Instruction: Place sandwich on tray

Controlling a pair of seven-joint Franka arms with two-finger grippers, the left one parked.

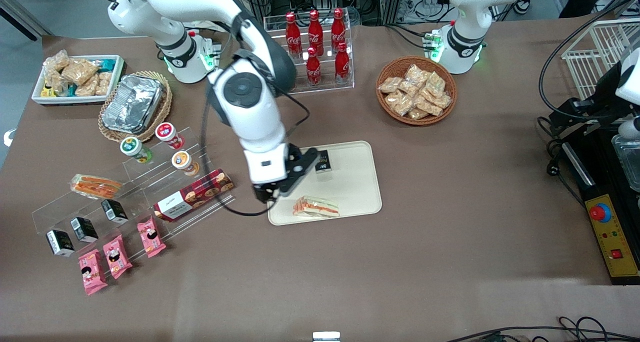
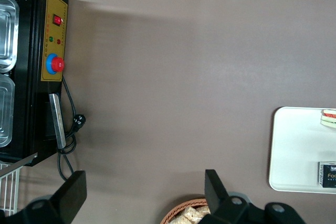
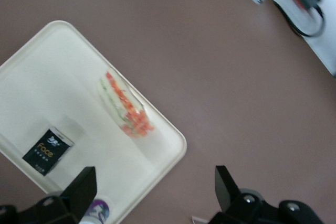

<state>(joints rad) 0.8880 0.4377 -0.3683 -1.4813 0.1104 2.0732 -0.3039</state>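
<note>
You've got the sandwich point(image 1: 316, 206) lying flat on the tray point(image 1: 355, 182), in the tray's corner nearest the front camera on the working arm's side. Its long axis runs along the tray's near edge, filling edge facing the front camera. In the right wrist view the sandwich point(image 3: 125, 106) sits diagonal, the orange-red filling strip following the tray point(image 3: 31, 82) rim just beside it.

Your gripper point(image 1: 272, 192) hangs above the tray's edge on the working arm's side, just beside the sandwich, not touching it. Fingers point(image 3: 79, 187) are apart, nothing between them.

Also on the tray: a small black box point(image 1: 324, 161), near the corner farther from the front camera, well apart from the sandwich. The left wrist view catches only slivers of both at the tray point(image 2: 299, 150) edge.

A second sandwich point(image 1: 96, 186) sits on the clear acrylic rack point(image 1: 150, 182) toward the working arm's end of the table. The red biscuit box point(image 1: 194, 194) lies on that rack too, between the second sandwich and the tray.
</note>
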